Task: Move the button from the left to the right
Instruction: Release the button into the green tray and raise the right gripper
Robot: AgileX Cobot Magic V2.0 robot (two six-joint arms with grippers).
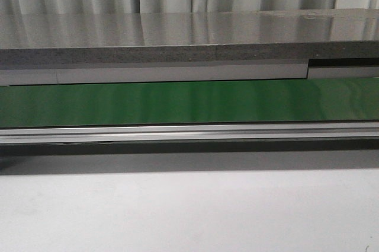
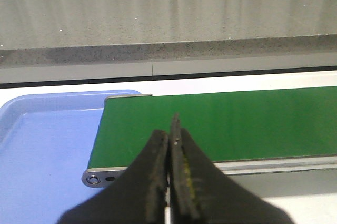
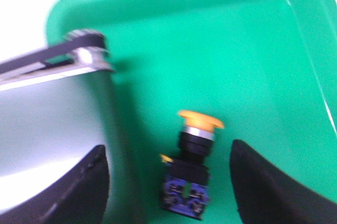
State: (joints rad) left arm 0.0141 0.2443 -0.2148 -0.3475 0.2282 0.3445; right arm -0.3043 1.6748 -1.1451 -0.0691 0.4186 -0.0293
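Observation:
The button (image 3: 190, 165), with an orange-yellow cap, black neck and blue base, lies on its side on the floor of a green tray (image 3: 253, 50) in the right wrist view. My right gripper (image 3: 168, 182) is open, its two black fingers well apart on either side of the button without touching it. My left gripper (image 2: 171, 139) is shut and empty, its black fingers pressed together over the left end of the green belt (image 2: 221, 124). Neither gripper nor the button shows in the front view.
A blue tray (image 2: 42, 145) sits beside the belt's left end. The belt's right end roller (image 3: 84, 45) overhangs the green tray. The front view shows the belt (image 1: 189, 102), its aluminium rail (image 1: 189, 132), a grey counter (image 1: 177, 32) behind and white tabletop (image 1: 189, 210).

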